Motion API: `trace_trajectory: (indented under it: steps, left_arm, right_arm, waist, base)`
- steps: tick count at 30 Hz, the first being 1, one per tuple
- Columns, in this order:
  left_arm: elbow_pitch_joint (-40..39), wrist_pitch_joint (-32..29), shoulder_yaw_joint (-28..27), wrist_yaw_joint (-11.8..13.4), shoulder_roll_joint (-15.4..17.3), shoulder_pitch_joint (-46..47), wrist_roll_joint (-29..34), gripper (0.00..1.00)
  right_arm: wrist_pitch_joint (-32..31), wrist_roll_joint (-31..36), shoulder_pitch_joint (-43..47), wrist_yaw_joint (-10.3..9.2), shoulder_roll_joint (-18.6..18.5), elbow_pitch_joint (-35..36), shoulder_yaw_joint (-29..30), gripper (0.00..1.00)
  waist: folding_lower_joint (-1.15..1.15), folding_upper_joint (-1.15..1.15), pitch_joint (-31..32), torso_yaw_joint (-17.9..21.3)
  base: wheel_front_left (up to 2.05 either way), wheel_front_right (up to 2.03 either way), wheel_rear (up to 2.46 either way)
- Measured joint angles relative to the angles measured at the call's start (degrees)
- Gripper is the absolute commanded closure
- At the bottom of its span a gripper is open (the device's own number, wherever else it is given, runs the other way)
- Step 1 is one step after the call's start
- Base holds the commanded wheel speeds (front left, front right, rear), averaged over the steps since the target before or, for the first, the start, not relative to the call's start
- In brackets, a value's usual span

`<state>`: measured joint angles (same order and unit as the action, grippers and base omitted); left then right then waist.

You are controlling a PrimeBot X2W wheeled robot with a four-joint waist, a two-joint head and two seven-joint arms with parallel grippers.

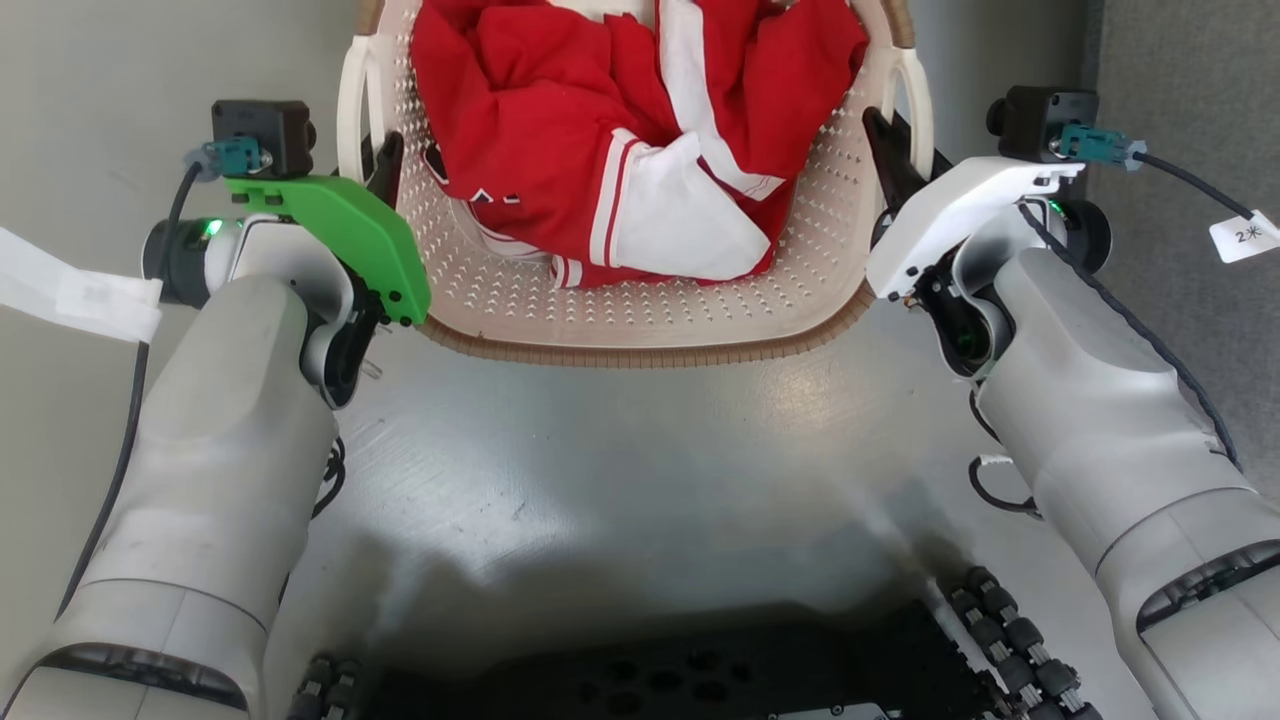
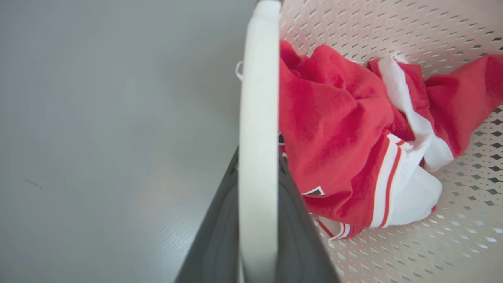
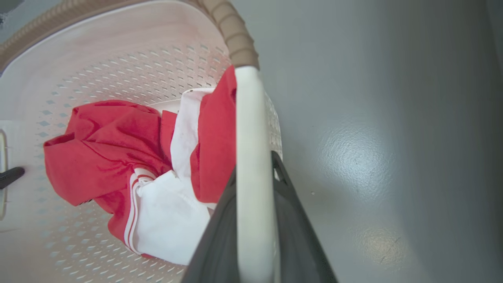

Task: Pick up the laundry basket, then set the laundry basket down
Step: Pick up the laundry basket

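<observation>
Laundry basket: is being held between the two arms, just ahead of the robot's dark base and over the grey floor (whether its underside is touching the floor cannot be told).
Left claw: is being pressed shut on the left handle. In the left wrist view that white loop is being pinched between the two dark fingers.
Right claw: is being pressed shut on the right handle. In the right wrist view the loop is being squeezed between its fingers in the same way.
Garment: a crumpled red and white piece is being carried inside the basket, against the perforated cream wall (red folds uppermost, a white panel with red stripes toward the near side).
Rim: the brown woven-look band is being shown running around the top, ending where each handle begins.
Opposite side: a dark finger of the left claw is being glimpsed at the left edge of the right wrist view.
</observation>
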<state>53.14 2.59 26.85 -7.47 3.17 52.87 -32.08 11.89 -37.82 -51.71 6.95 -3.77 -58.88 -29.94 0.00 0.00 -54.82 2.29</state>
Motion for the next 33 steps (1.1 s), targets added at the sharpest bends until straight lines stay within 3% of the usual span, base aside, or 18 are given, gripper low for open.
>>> trace_trajectory:
  steps: [12,33]
  left_arm:
    - [3.9,-0.1,2.1,0.0,-0.3,-1.2,-3.8,1.00]
    - [7.8,-4.3,5.2,0.0,-0.6,-6.0,-9.2,1.00]
  right_arm:
    - [-0.1,-4.0,0.9,-0.05,-0.1,-1.1,-4.5,1.00]
    - [-8.9,-8.9,4.5,-0.48,-0.1,-2.8,-11.9,1.00]
  waist:
    - [0.00,0.00,6.1,0.2]
    - [0.00,0.00,20.3,1.5]
  base:
    - [0.00,0.00,0.00]
    - [0.00,0.00,0.00]
